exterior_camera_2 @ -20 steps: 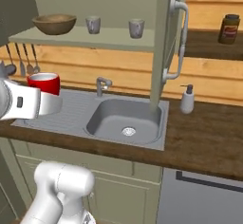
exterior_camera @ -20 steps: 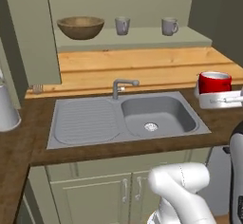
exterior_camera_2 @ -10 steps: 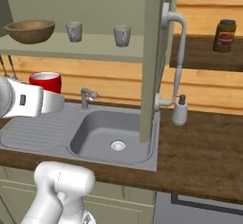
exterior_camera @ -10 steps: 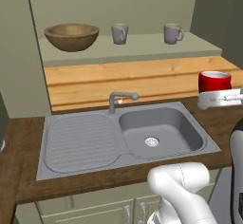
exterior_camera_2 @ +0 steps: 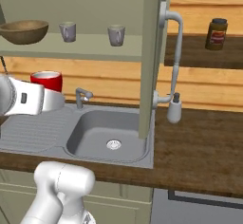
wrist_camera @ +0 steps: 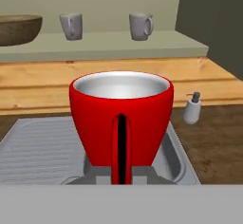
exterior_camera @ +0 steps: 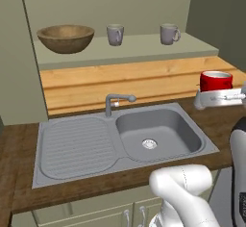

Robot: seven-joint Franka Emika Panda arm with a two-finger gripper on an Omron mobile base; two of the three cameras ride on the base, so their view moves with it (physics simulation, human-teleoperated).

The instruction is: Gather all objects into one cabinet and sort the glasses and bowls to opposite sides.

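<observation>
While wide brown wooden bowl (exterior_camera: pixel 66 38) and two small grey mugs (exterior_camera: pixel 115 34) sit on pale shelf (exterior_camera: pixel 134 49) above steel sink (exterior_camera: pixel 156 133), pincer (exterior_camera: pixel 226 96) clenched on glossy red mug (wrist_camera: pixel 121 121), upright, handle toward camera.

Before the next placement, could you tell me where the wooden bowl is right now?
The wooden bowl sits at the left end of the cabinet shelf, left of the two grey mugs, above the sink.

red mug (exterior_camera_2: pixel 46 80) above sink (exterior_camera_2: pixel 107 135), upright
</observation>
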